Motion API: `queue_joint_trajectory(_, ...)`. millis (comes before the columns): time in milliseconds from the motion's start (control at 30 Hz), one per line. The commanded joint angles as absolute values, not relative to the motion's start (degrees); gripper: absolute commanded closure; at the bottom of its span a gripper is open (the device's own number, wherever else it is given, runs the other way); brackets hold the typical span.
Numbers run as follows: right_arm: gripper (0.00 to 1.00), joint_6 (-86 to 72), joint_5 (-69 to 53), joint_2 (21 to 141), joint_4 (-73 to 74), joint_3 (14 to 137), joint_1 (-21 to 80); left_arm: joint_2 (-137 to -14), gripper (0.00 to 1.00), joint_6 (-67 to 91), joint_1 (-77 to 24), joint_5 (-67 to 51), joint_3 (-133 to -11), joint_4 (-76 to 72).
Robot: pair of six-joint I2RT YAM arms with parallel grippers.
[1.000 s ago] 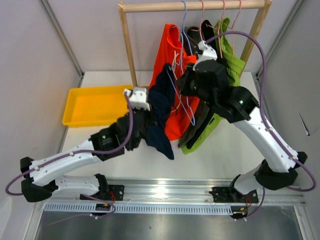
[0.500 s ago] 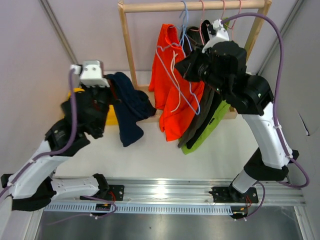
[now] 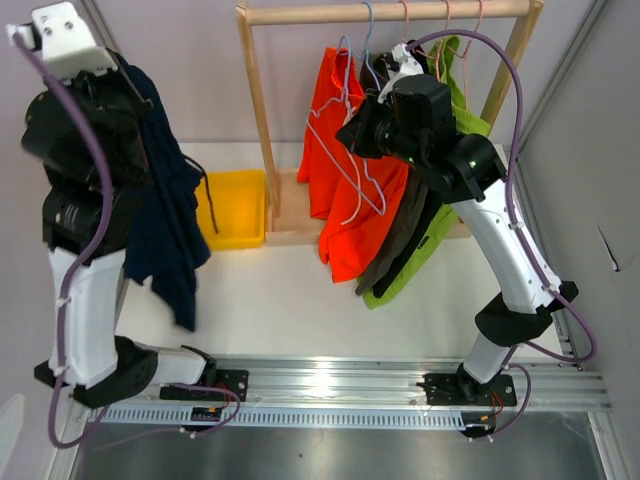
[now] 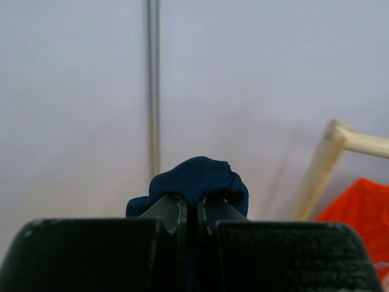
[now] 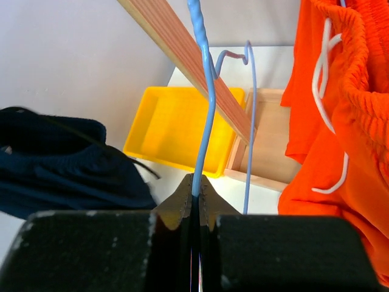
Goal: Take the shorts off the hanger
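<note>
My left gripper (image 3: 125, 75) is raised high at the far left and shut on the navy blue shorts (image 3: 165, 220), which hang free below it, off the hanger. In the left wrist view the navy fabric (image 4: 197, 176) bulges over the closed gripper (image 4: 189, 204). My right gripper (image 3: 350, 128) is shut on the empty light-blue wire hanger (image 3: 345, 150) at the rack; the right wrist view shows the wire (image 5: 203, 91) pinched in the gripper (image 5: 197, 185). The orange shorts (image 3: 335, 190), olive-grey shorts (image 3: 392, 245), black shorts (image 3: 418, 215) and lime green shorts (image 3: 425, 262) hang on the rack.
The wooden rack's top rail (image 3: 385, 12) and left post (image 3: 258, 120) stand at the back. Its wooden base (image 5: 267, 146) lies beside a yellow tray (image 3: 235, 205), which sits left of the post. Grey walls close in both sides.
My left arm has swung up and far to the left, carrying the navy shorts away from the rack. My right gripper has stayed on the blue hanger, shifting slightly left.
</note>
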State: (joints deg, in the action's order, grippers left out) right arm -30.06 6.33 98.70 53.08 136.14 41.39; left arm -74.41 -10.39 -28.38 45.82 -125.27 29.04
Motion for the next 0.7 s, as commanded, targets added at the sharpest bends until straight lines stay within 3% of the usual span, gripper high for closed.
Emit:
queue_joint_trajectory(0,1.00,-28.04,4.13,98.09,49.13,136.23,40.78,-79.97,1.00,-5.38,-16.99,33.60,-127.26,32.78)
queue_joint_trajectory(133,1.00,-27.16,3.34,96.86,48.78,133.69,40.34,-87.07,1.00,1.30,-6.08,21.57,-126.12,31.91)
queue_joint_trajectory(267,1.00,-26.54,2.82,96.15,48.52,132.28,40.34,-93.58,1.00,3.76,-0.98,17.60,-131.81,32.16)
queue_joint_trajectory(500,1.00,-25.58,2.28,96.94,49.04,132.45,40.43,-101.51,1.00,5.18,1.49,13.98,-145.62,31.29)
queue_joint_trajectory(667,1.00,-25.22,2.37,97.56,48.61,131.49,40.34,-100.99,1.00,5.27,1.67,15.38,-141.17,31.03)
